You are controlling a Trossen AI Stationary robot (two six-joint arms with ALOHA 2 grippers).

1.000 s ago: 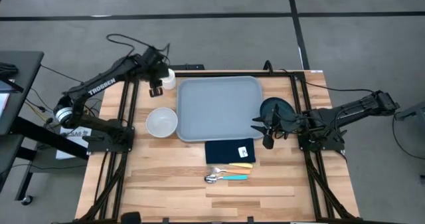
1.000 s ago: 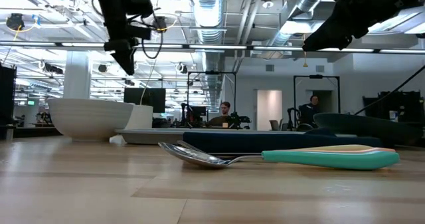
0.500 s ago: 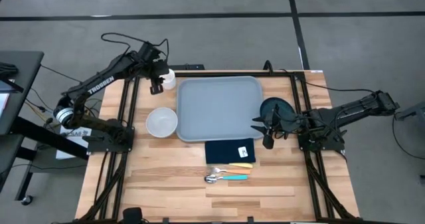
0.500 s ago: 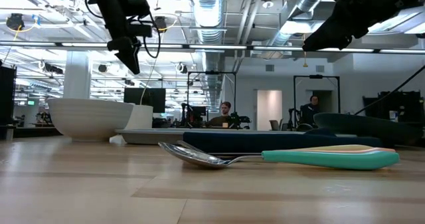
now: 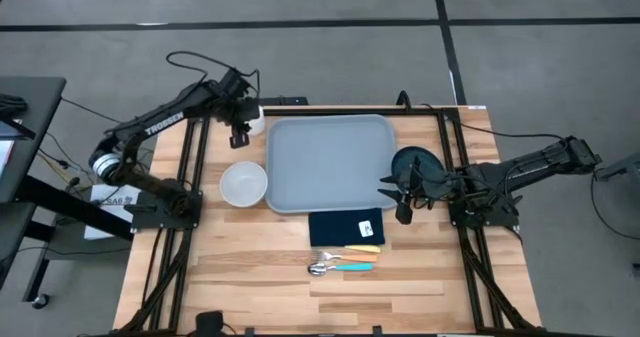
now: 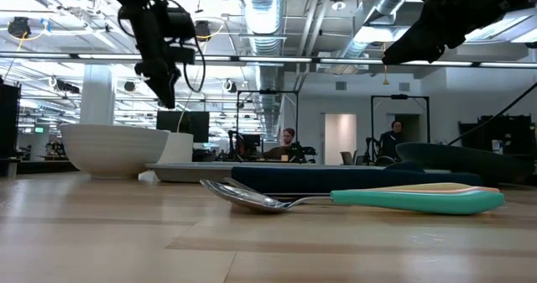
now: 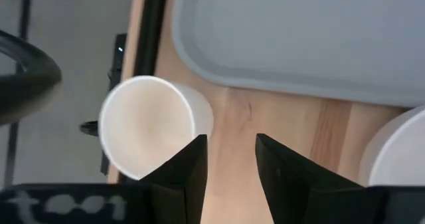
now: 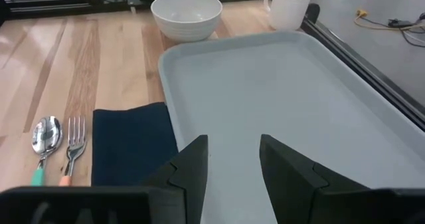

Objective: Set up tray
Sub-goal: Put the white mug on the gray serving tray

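Note:
The grey-blue tray (image 5: 330, 162) lies flat in the middle of the table. A white mug (image 5: 252, 117) stands upright off its far left corner, and a white bowl (image 5: 243, 184) sits on the wood by its left side. My left gripper (image 5: 239, 135) hangs open above the table just beside the mug (image 7: 149, 127), touching nothing. My right gripper (image 5: 400, 192) is open, held above the tray's right edge and over a dark teal plate (image 5: 415, 163). It looks across the tray (image 8: 285, 98).
A navy napkin (image 5: 347, 227) lies on the near side of the tray, with a spoon (image 5: 322, 268) and a fork (image 5: 350, 249) nearer still. Black frame rails run along both table sides. Bare wood spreads toward the near edge.
My left gripper has sunk a little toward the mug and tipped more steeply downward. The right arm and everything on the table have kept still.

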